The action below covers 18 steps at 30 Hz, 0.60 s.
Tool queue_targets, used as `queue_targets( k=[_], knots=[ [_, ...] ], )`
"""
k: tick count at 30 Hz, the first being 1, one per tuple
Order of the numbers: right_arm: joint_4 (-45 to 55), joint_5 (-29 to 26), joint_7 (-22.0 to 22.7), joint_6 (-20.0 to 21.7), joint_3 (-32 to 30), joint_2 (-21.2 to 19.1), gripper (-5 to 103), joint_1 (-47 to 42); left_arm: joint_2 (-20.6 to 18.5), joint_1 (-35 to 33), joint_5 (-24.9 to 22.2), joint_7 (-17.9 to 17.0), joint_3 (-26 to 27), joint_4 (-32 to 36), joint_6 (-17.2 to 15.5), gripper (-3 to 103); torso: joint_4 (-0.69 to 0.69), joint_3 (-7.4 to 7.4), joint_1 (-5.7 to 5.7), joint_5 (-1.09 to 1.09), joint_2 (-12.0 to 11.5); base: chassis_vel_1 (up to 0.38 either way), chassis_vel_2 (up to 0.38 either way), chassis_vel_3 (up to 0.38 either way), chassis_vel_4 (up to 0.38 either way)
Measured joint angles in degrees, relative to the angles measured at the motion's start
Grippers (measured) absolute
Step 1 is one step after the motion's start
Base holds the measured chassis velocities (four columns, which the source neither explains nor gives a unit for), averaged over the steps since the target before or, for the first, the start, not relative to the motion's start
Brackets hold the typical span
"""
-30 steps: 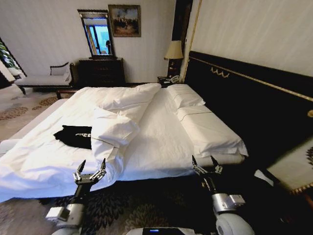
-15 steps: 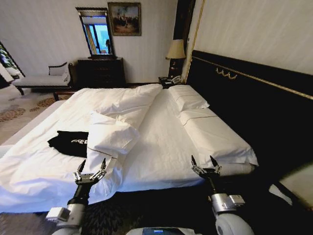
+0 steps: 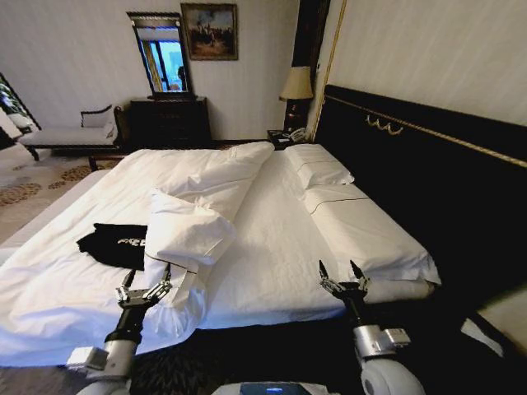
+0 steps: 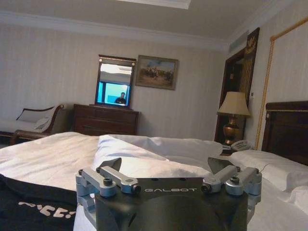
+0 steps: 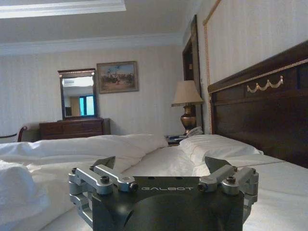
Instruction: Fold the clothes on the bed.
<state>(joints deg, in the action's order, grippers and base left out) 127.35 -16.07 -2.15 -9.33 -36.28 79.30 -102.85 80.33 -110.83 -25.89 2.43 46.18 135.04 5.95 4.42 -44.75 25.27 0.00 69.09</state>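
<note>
Head view: bed (image 3: 272, 239), large, white sheets and duvet, dark headboard (image 3: 412, 181) along its right side, pillows (image 3: 317, 164) laid against it. Black T-shirt (image 3: 115, 243), lying on the left part of the bed, near the robot; white lettering partly visible, its right edge tucked beside a folded-back mound of white duvet (image 3: 189, 226). Left gripper (image 3: 144, 284), fingers spread wide, holding nothing, poised over the near edge of the bedding just right of the T-shirt and close to the duvet mound; whether the tips touch the cloth cannot be told. Right gripper (image 3: 336, 276), fingers likewise spread, empty, held over the near right edge of the mattress, well apart from the T-shirt. Left wrist view: left gripper (image 4: 166, 166) with both fingers splayed, the T-shirt (image 4: 33, 209) low beside it, lettering showing. Right wrist view: right gripper (image 5: 161, 163) splayed above white bedding, headboard (image 5: 260, 110) alongside. Far wall: dresser (image 3: 169, 119), mirror (image 3: 162, 53), painting (image 3: 210, 33), lamp (image 3: 296, 86).
</note>
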Motion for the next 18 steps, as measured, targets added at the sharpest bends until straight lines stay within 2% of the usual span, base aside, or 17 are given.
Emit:
queue_targets(
  k=[18],
  knots=[
    [-1.8, 2.7, -2.1, -1.2, 0.3, 1.0, 100, 0.3, -0.3, -0.2, 0.5, -0.1, 0.1, 0.0, 0.4, 100, 0.00, 0.00, 0.00, 0.01, 0.0, 0.001, 0.003, -0.002, -0.004]
  ],
)
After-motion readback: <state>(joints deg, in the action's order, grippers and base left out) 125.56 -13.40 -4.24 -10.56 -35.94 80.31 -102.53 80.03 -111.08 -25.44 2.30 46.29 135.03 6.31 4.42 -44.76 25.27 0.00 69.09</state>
